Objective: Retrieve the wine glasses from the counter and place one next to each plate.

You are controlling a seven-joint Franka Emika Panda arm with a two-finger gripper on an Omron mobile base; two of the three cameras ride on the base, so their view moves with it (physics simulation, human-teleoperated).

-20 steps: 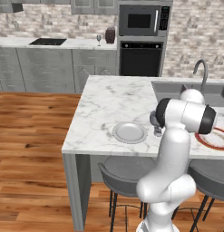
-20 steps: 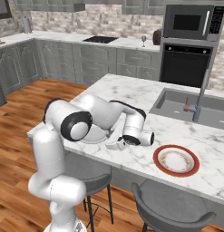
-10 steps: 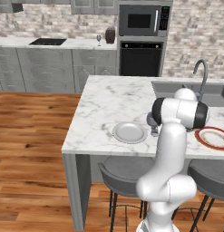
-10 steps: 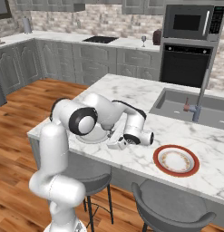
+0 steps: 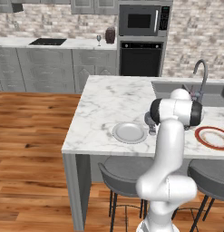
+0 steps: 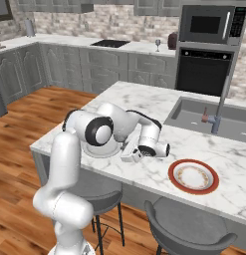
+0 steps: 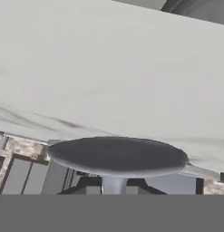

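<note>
Arm folded low over island worktop (image 6: pixel 159 179); fingers (image 6: pixel 133 155) clenched on wine glass (image 7: pixel 117 158) stem, at 3 o'clock of grey-white plate (image 5: pixel 129 132).

Base views flanking island (image 5: pixel 104 104); wrist close-up.

On the island desk (image 6: pixel 159 107), the hand (image 6: pixel 130 156) lies low just beside the grey plate (image 6: pixel 97 150), between it and the red-rimmed plate (image 6: pixel 193 176). The hand holds a wine glass by the stem. The sink (image 6: pixel 206 118) lies behind the red-rimmed plate. A wine glass (image 6: pixel 157 45) stands far off on the back desk (image 6: pixel 69 44), right of the cooktop (image 6: pixel 110 43).
</note>
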